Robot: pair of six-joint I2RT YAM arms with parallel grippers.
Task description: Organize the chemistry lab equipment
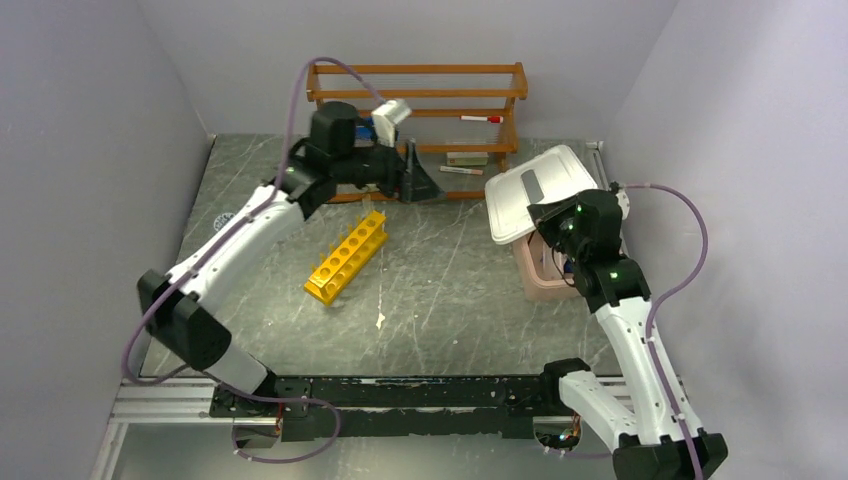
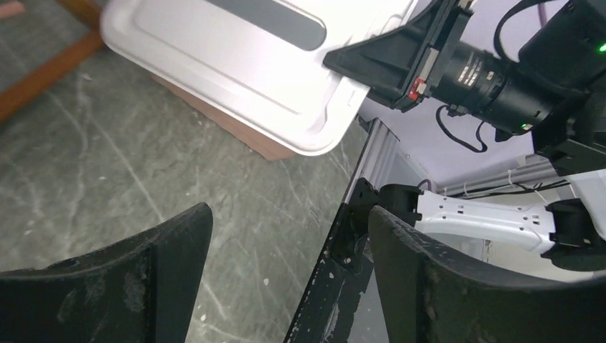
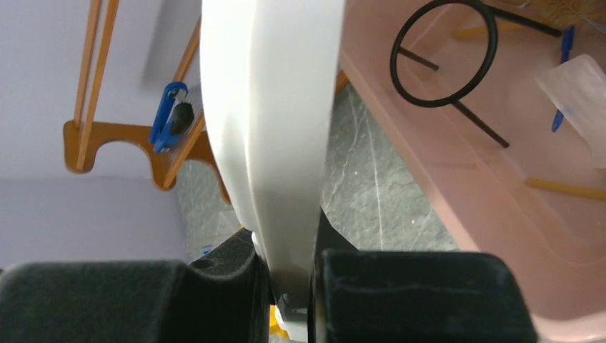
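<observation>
Status: partly complete. The right hand (image 3: 289, 268) is clamped tight on the edge of the white lid (image 1: 535, 190) and holds it tilted up over the pink bin (image 1: 535, 285), which stands at the right side of the tabletop (image 1: 450, 310). Inside the bin lie the black wire ring stand (image 3: 479, 123), a clear bag (image 3: 579, 93), lengths of amber tubing (image 3: 564, 188) and a slim blue item (image 3: 567, 43); these count as stowed. The left hand (image 1: 418, 180) hovers at the back, just in front of the wooden shelf rack (image 1: 420, 95), with its jaws spread wide and nothing between them. The yellow holed test-tube rack (image 1: 347, 258) lies loose near the middle of the tabletop, well apart from the bin, and its holes appear empty. A small pale scrap (image 1: 380, 320) lies near it. Remaining work, as judged: lower the lid onto the bin, leaving the yellow rack on the tabletop
</observation>
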